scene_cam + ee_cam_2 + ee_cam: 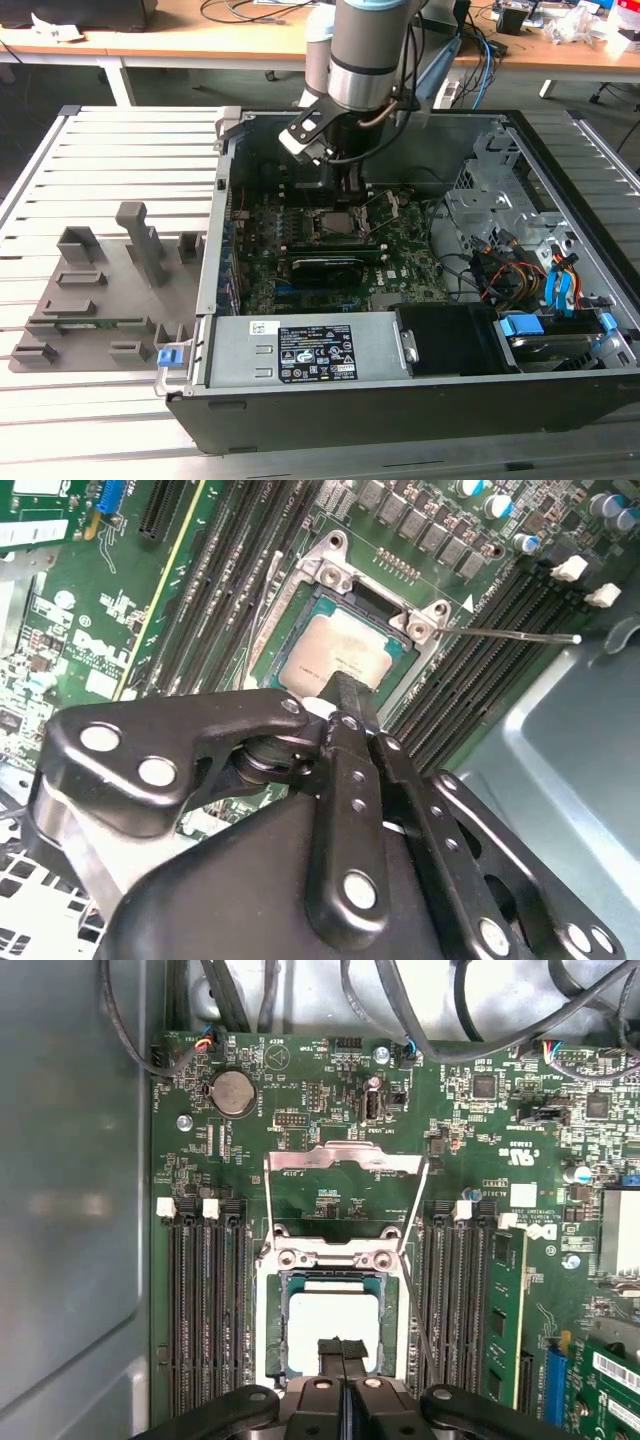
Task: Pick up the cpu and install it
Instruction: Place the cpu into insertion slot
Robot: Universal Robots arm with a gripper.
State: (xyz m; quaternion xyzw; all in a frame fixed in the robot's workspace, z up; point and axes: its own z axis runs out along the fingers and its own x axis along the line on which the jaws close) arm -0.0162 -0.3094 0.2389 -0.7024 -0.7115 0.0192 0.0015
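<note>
Aluminium slatted surface (110, 150) carries open black PC case (400, 420); grey plastic holder tray (110, 298) at its 9 o'clock, exterior view. Green motherboard (300, 1140): metal-framed socket (330, 1257) holds the silver-topped square cpu (330, 1315), flat. Black tool (341, 1348) fully closed, gripping nothing, tips at cpu's edge. Likely light, stiff, fragile: take by opposite edges.

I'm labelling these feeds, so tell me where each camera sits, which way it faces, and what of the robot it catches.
Exterior view: off the arm, looking down into the open computer case; the arm reaches into it.
First wrist view: on the arm, facing squarely down at the motherboard; the gripper shows above the cpu.
Second wrist view: on the arm, looking slantwise past the gripper's black linkage at the socket.
Shared: both wrist views show the cpu lying in the socket under the gripper.
</note>
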